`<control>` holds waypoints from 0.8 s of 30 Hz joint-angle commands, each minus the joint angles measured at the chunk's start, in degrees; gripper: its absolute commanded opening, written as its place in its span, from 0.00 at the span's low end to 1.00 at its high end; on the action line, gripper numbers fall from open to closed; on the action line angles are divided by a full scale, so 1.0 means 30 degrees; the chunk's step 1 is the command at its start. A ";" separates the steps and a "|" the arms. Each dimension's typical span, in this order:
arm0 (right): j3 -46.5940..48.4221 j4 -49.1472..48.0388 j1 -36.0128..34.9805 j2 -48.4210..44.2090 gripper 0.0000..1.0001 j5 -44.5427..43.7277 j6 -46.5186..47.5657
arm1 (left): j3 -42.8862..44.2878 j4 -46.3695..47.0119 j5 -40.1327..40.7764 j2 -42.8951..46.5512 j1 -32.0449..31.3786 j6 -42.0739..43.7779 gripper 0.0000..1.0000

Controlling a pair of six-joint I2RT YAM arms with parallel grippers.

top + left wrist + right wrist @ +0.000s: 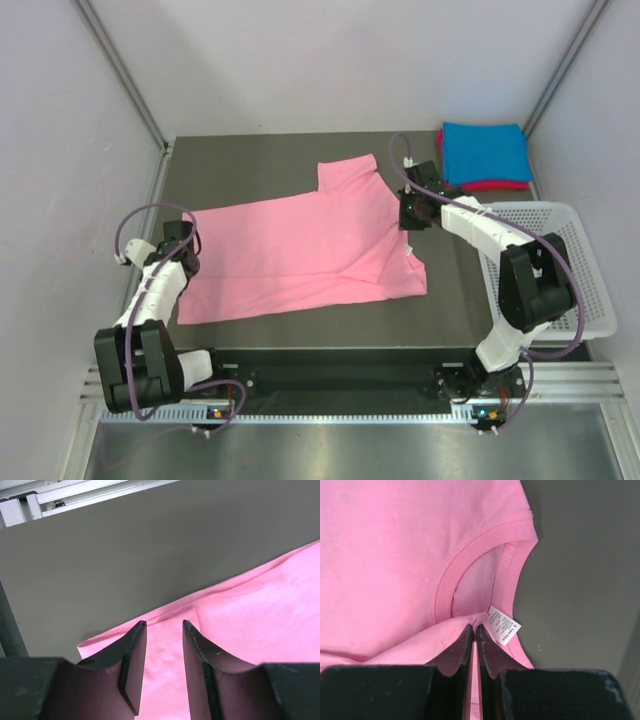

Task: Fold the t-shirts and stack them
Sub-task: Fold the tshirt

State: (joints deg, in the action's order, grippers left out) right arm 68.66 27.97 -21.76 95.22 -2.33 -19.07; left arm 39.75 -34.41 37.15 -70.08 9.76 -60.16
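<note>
Pink t-shirt (300,250) lies spread flat on the dark table (250,160). Left gripper (164,624) — fingers apart, holding nothing — stands over the hem corner. Right gripper (474,626) pinches the collar beside the label (503,625). Blue t-shirt (485,152) sits folded on the magenta-red t-shirt (495,186), far right corner.

Magenta-red t-shirt (495,186) mostly under the blue t-shirt (485,152), only its edge visible; care label (503,625) print illegibly small.

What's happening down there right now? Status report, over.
Left gripper open over pink shirt hem. Right gripper shut, pinching its collar. Nothing lying on it.
</note>
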 commanded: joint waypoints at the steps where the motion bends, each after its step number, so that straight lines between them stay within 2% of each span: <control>1: 0.1134 -0.0708 -0.0305 0.0426 0.04 -0.0132 0.0087 | 0.0143 0.0302 -0.0601 0.0830 0.0116 0.0070 0.39; 3: 0.1223 -0.0650 -0.0305 0.0603 0.04 -0.0191 0.0087 | -0.0356 0.1417 -0.1886 0.0862 0.0087 0.0831 0.39; 8: 0.1399 -0.0416 -0.0305 0.0868 0.03 -0.0249 0.0058 | 0.0020 0.1571 -0.2362 -0.0572 0.0116 0.0923 0.43; 13: 0.1078 -0.0591 -0.0364 0.0400 0.03 -0.0191 -0.0059 | 0.0521 0.0309 -0.2155 -0.1597 0.0116 -0.0627 0.50; 18: 0.0843 -0.0825 -0.0482 0.0018 0.04 -0.0074 -0.0147 | 0.0900 0.0369 -0.3181 -0.2477 0.0116 -0.1478 0.50; 22: 0.0608 -0.1118 -0.0570 -0.0099 0.04 0.0365 -0.0294 | 0.2597 -0.2433 -0.3037 -0.3268 0.0145 -0.3552 0.50; 24: 0.0376 -0.1235 -0.0686 -0.0187 0.04 0.0424 -0.0264 | 0.3271 -0.2854 -0.3327 -0.3677 0.0175 -0.3677 0.52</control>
State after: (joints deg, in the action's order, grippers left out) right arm 70.13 27.09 -22.61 97.69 -1.89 -19.57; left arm 45.47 -37.89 27.66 -80.20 9.78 -66.87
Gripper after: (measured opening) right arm 0.039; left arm 0.515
